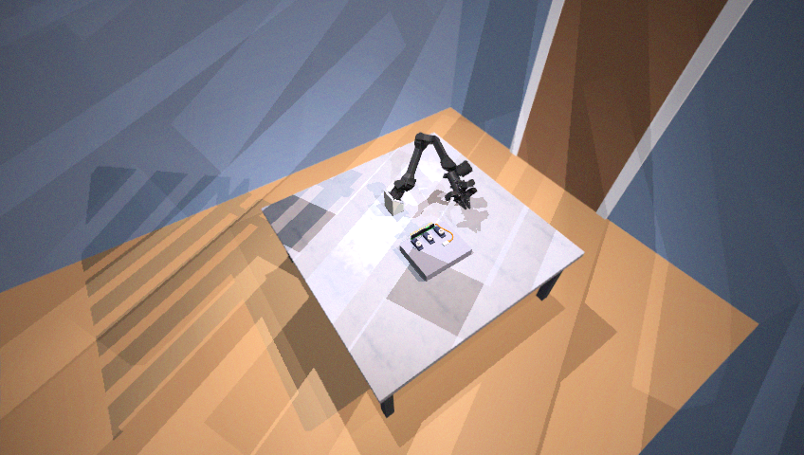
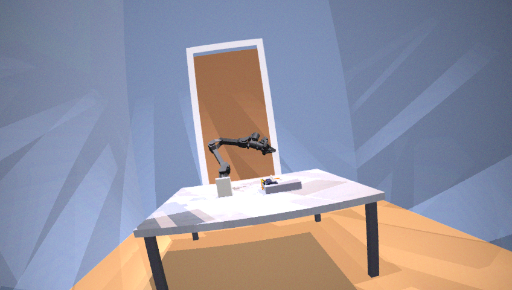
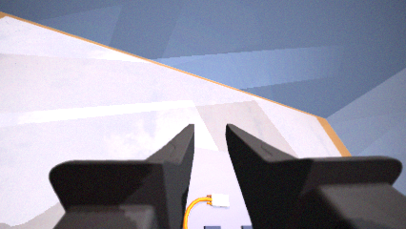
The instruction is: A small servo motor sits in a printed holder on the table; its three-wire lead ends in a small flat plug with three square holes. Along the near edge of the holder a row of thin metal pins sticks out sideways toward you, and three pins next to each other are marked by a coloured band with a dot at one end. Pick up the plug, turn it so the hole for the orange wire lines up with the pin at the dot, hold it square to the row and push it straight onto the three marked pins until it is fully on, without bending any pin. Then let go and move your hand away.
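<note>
My gripper (image 1: pixel 466 206) (image 2: pixel 275 150) (image 3: pixel 210 129) is partly open, with nothing between its fingertips. It hangs well above the table, on the arm's side of the grey holder (image 1: pixel 437 263) (image 2: pixel 284 186) (image 3: pixel 216 164). The white plug (image 1: pixel 446 244) (image 3: pixel 220 200) lies on top of the holder; in the wrist view it shows low between the fingers, beyond reach of the tips. Its orange lead (image 1: pixel 452 235) (image 3: pixel 191 208) curves away from one end. Several small dark servos with white tops stand along one side of the holder. The pins, coloured band and dot are too small to make out.
The pale marble table (image 1: pixel 524 253) (image 2: pixel 323 197) carries the holder and the arm. A pale upright block (image 1: pixel 393 204) (image 2: pixel 224 186) stands at the arm's base. A dark strip (image 1: pixel 423 231) with coloured wires runs along the holder edge behind the servos.
</note>
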Action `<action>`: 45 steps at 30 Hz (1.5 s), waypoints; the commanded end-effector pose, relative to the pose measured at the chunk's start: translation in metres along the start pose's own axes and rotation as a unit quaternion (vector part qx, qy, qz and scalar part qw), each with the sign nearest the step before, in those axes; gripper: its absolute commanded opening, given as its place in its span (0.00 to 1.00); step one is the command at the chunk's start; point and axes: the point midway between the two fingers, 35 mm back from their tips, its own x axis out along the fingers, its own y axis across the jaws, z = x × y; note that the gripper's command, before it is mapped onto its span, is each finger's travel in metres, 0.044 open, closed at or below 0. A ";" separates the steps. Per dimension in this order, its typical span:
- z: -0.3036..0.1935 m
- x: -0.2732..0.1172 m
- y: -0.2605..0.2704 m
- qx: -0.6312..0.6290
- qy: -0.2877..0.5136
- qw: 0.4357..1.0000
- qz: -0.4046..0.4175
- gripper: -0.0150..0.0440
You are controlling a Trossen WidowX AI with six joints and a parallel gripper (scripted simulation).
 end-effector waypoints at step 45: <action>-0.112 0.087 -0.044 0.527 0.408 0.727 -0.165 0.45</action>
